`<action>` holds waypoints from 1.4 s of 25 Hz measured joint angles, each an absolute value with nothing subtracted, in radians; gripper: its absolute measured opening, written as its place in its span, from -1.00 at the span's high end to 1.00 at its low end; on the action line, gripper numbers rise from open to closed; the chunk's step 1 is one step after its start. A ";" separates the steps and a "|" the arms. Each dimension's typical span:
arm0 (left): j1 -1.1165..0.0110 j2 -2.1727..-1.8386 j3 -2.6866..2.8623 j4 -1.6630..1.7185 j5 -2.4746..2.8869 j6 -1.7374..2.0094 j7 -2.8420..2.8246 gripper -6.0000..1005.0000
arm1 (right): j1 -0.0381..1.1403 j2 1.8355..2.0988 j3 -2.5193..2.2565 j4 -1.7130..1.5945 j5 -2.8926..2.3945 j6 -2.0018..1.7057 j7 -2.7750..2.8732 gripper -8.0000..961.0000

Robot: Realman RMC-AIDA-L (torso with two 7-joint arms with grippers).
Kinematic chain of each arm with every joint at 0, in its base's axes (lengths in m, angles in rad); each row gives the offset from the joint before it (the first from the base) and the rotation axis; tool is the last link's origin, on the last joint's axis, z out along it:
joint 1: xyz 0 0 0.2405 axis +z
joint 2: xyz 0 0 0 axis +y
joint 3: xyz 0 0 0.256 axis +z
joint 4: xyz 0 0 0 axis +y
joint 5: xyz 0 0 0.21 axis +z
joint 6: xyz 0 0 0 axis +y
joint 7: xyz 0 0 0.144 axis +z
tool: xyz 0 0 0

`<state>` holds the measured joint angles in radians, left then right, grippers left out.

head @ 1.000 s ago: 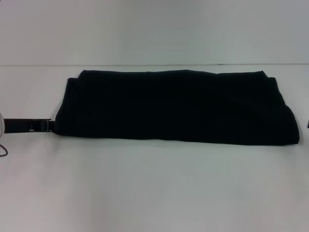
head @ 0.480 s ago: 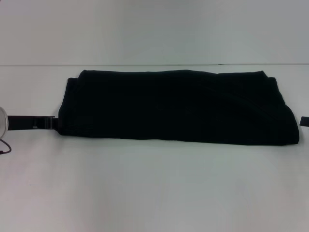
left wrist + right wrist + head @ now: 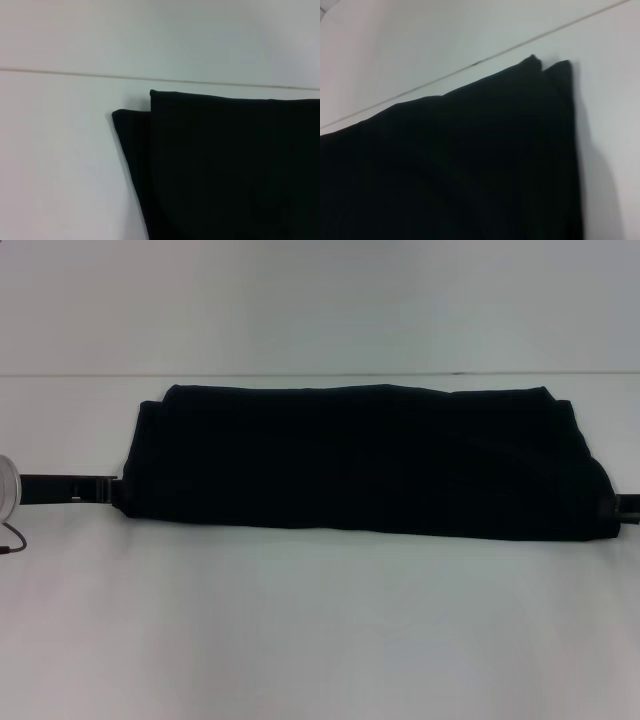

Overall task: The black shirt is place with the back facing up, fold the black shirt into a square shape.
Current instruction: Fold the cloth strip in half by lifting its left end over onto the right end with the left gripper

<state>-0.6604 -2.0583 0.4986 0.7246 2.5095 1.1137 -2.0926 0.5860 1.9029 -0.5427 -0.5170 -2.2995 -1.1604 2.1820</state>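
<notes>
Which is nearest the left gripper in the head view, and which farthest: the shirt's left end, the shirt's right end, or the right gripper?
1. The left end of the shirt: right at the left gripper, on the robot's left.
2. The shirt's right end: across the table, on the right.
3. The right gripper: just beyond that end, at the picture's right edge.

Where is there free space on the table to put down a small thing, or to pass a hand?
The widest bare patch is the near strip of table, in front of the black shirt. A narrower bare strip runs behind the shirt, up to the table's far edge. It is crowded at both shirt ends: the left hand meets its left edge, the right hand its right edge.
</notes>
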 joint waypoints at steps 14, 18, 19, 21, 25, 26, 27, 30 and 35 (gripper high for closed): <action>-0.669 -2.054 0.499 0.724 2.509 1.113 -2.092 0.99 | 0.614 1.917 -0.578 -0.517 -2.298 -1.128 2.165 0.48; -0.669 -2.054 0.499 0.724 2.508 1.112 -2.093 0.99 | 0.609 1.917 -0.578 -0.517 -2.298 -1.129 2.155 0.67; -0.669 -2.055 0.499 0.724 2.508 1.112 -2.093 0.99 | 0.608 1.917 -0.578 -0.516 -2.298 -1.129 2.152 0.70; -0.669 -2.055 0.499 0.724 2.508 1.112 -2.092 0.99 | 0.606 1.919 -0.578 -0.515 -2.298 -1.127 2.144 0.77; -0.669 -2.058 0.498 0.724 2.508 1.112 -2.092 0.99 | 0.600 1.924 -0.571 -0.514 -2.295 -1.126 2.132 0.90; -0.669 -2.058 0.498 0.724 2.508 1.112 -2.092 0.99 | 0.597 1.924 -0.569 -0.514 -2.293 -1.127 2.129 0.94; -0.669 -2.058 0.498 0.724 2.508 1.112 -2.092 0.99 | 0.591 1.924 -0.565 -0.516 -2.291 -1.128 2.125 0.95; -0.666 -2.058 0.498 0.726 2.508 1.112 -2.091 0.99 | 0.573 1.923 -0.546 -0.523 -2.287 -1.136 2.114 0.97; -0.661 -2.058 0.491 0.728 2.508 1.114 -2.081 0.99 | 0.544 1.912 -0.491 -0.526 -2.287 -1.167 2.087 0.97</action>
<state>-0.6615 -2.0578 0.4912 0.7280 2.5080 1.1138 -2.0808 0.5443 1.9120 -0.4906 -0.5262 -2.2866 -1.1672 2.0874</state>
